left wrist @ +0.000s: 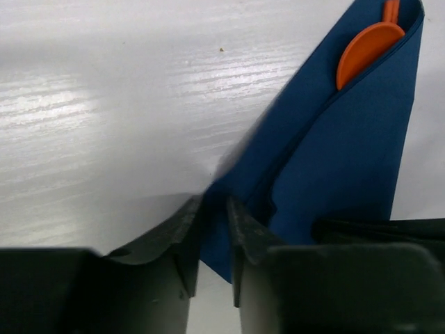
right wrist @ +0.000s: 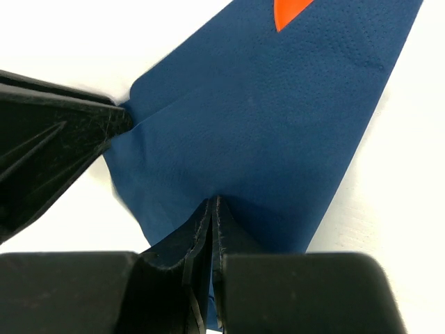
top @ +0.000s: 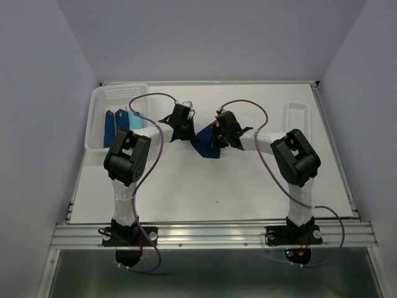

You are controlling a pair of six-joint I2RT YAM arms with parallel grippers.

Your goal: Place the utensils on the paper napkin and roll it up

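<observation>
The dark navy paper napkin (top: 203, 148) lies folded near the table's middle, between both grippers. An orange utensil (left wrist: 367, 46) pokes out of its fold at the far end, and its tip (right wrist: 290, 10) also shows in the right wrist view. The rest of the utensils is hidden inside the fold. My left gripper (left wrist: 214, 209) has its jaws narrowly closed round the napkin's left corner (left wrist: 215, 243). My right gripper (right wrist: 214, 205) is shut, pinching a crease in the napkin's near edge (right wrist: 264, 139). The left gripper's black finger (right wrist: 62, 132) touches the napkin's left corner.
A white perforated basket (top: 104, 99) at the back left holds dark blue items and a light blue roll (top: 135, 120). A white shallow tray (top: 298, 115) sits at the back right. Purple cables arch above both arms.
</observation>
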